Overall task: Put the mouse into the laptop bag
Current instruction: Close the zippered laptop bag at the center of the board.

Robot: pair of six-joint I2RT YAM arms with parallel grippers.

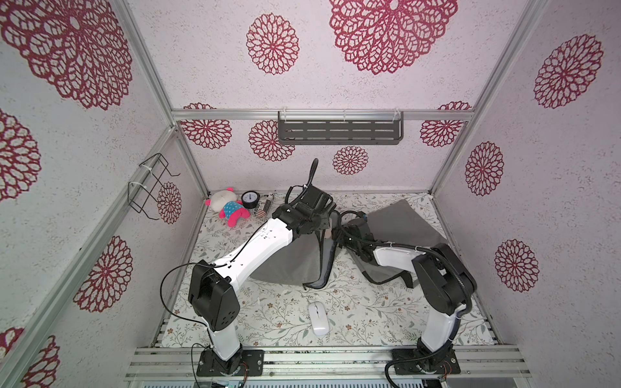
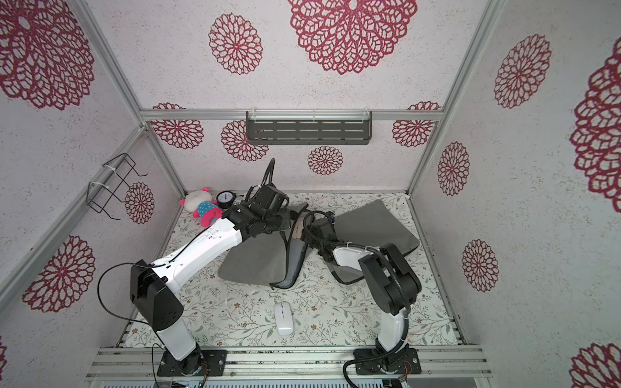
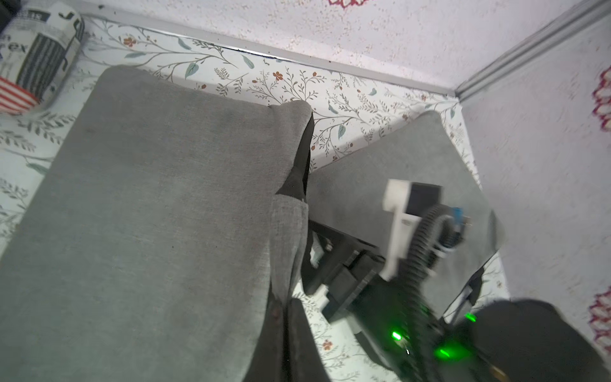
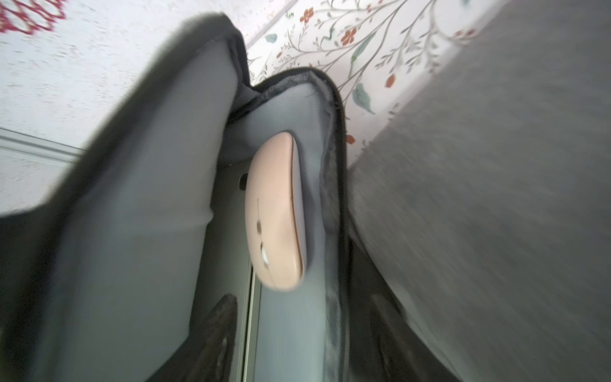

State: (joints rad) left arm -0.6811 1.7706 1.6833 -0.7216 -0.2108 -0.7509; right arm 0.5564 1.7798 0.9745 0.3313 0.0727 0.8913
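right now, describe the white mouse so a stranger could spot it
Look at the floral table mat, near the middle of its front edge. The white mouse lies there alone, in front of the grey laptop bag; it's the only smooth white oval on the mat.

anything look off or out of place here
Yes: a white mouse lies out on the floral mat near the front edge, well clear of both arms, while a pink mouse rests on its side inside the open laptop bag. Two mice, only one in the bag.
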